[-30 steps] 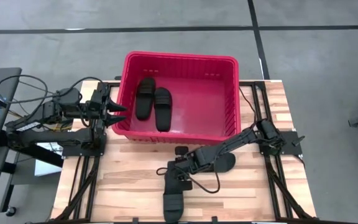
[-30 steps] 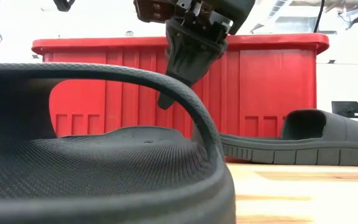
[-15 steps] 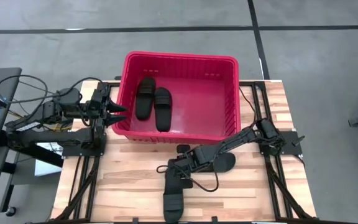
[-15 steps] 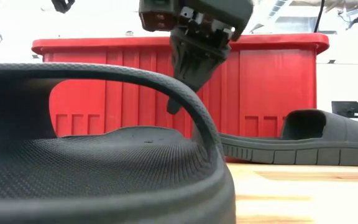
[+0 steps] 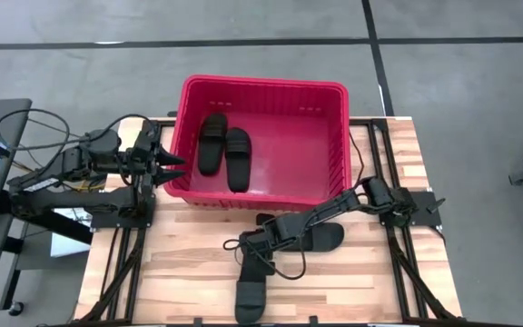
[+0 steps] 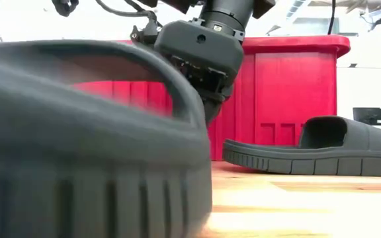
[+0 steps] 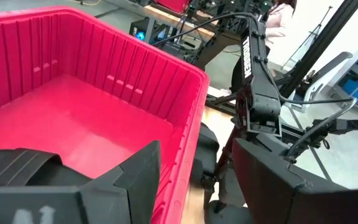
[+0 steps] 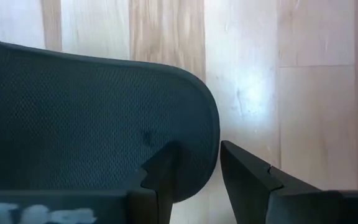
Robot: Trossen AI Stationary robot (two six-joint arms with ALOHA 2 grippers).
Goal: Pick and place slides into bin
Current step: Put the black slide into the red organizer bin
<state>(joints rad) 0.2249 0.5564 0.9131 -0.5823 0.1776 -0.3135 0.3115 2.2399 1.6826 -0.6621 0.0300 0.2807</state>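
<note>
Two black slides (image 5: 212, 143) (image 5: 237, 156) lie in the red bin (image 5: 261, 82) at the table's far side. A third slide (image 5: 325, 238) lies flat on the table under my right arm. The fourth slide (image 5: 250, 298) lies near the front edge, strap end nearest the low camera (image 6: 78, 132). My right gripper (image 5: 246, 254) is open and has come down on this slide's far, strapless end (image 8: 92, 112). My left gripper (image 5: 172, 168) waits open at the bin's left wall (image 7: 191, 106), holding nothing. My right gripper (image 8: 194, 152) comes from above, pointing steeply down, at the rounded strapless end of the near slide. One finger (image 8: 163, 168) is on the footbed (image 8: 185, 134) just inside the rim. The other finger (image 8: 247, 174) stands outside the rim over the bare table. The slide lies on the table.
The bin's near wall (image 6: 290, 73) rises just behind the two slides on the table. Black frame rails (image 5: 407, 263) run along both sides of the wooden tabletop (image 5: 180, 263). A cable (image 5: 284, 271) loops beside my right gripper.
My right gripper has sunk and gone a little toward the table's left, onto the near slide's far end. That slide has shifted a little toward the table's left and shows larger and blurred in the low view.
</note>
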